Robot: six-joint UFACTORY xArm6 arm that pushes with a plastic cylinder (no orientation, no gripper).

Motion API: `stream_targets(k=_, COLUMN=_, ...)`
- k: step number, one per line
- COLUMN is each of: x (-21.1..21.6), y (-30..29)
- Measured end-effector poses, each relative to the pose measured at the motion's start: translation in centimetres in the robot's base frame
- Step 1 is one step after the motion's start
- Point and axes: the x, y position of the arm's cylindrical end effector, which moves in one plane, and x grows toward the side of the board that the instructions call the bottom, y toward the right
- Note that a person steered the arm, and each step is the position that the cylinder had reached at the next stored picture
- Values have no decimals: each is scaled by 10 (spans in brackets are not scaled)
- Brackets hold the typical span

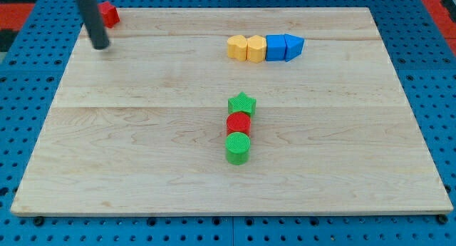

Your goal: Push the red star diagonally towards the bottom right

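My tip beside red block, possibly star

My tip sits just in front of the red star at the board's top-left corner. 3 touching blocks stand mid-board: green star, red cylinder, green cylinder.

red star, board's top-left corner, partly hidden behind dark rod
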Motion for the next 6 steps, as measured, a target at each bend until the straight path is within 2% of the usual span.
stream_targets(k=1, x=-41, y=-35)
stream_targets(k=3, x=-97, y=-39)
stream_targets(k=6, x=-91, y=-4)
